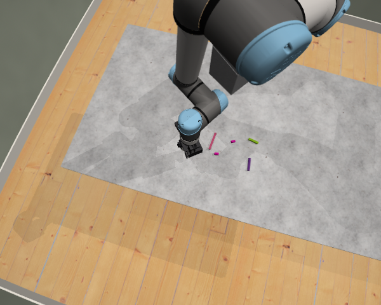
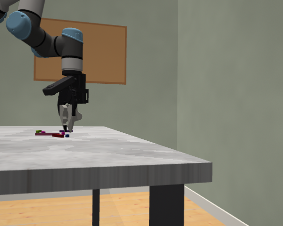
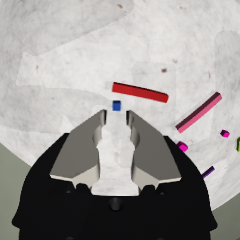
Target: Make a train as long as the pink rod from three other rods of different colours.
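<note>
In the wrist view a tiny blue rod [image 3: 116, 105] lies just beyond my fingertips. A red rod [image 3: 140, 92] lies flat a little past it. My gripper [image 3: 116, 111] stands low over the table with its fingers narrowly apart and nothing between them. The pink rod [image 3: 198, 112] lies to the right, also seen in the top view [image 1: 212, 141]. Two magenta rods [image 1: 216, 153] [image 1: 232, 141], a lime rod [image 1: 253, 140] and a purple rod [image 1: 249, 164] lie scattered further right. In the exterior view the fingertips [image 2: 66, 130] hover just above the tabletop beside the blue rod [image 2: 67, 135]. The arm hides the red and blue rods in the top view.
The rods lie apart from one another on the grey table top. The table's edges are far from the rods. The arm's base block [image 1: 227, 72] stands behind the work area.
</note>
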`<state>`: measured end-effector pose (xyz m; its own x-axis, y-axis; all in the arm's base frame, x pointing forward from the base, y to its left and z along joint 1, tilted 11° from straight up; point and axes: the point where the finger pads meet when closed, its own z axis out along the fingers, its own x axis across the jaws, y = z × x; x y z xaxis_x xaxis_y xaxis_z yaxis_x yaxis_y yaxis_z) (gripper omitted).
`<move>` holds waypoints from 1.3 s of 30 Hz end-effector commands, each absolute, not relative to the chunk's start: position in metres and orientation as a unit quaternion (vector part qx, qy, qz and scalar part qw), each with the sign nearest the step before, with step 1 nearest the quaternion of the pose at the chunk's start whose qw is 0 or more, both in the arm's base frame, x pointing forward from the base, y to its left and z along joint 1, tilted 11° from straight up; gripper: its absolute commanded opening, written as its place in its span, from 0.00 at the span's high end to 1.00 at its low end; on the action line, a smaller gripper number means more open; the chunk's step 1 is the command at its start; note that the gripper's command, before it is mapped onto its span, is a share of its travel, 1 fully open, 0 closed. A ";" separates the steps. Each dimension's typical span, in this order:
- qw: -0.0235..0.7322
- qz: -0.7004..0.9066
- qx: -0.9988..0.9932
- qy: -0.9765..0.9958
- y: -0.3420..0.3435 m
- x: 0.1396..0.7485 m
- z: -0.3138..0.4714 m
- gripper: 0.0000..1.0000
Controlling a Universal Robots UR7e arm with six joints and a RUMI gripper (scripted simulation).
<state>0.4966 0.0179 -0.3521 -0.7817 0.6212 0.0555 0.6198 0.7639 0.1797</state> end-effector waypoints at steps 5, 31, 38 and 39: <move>0.004 0.094 0.330 0.939 0.018 0.497 -0.352 0.86; 0.004 0.094 0.330 0.939 0.018 0.497 -0.353 0.86; 0.004 0.094 0.330 0.939 0.018 0.498 -0.356 0.86; 0.004 0.094 0.330 0.939 0.019 0.498 -0.357 0.86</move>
<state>0.4969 0.0184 -0.3551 -0.7817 0.6212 0.0555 0.6198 0.7639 0.1798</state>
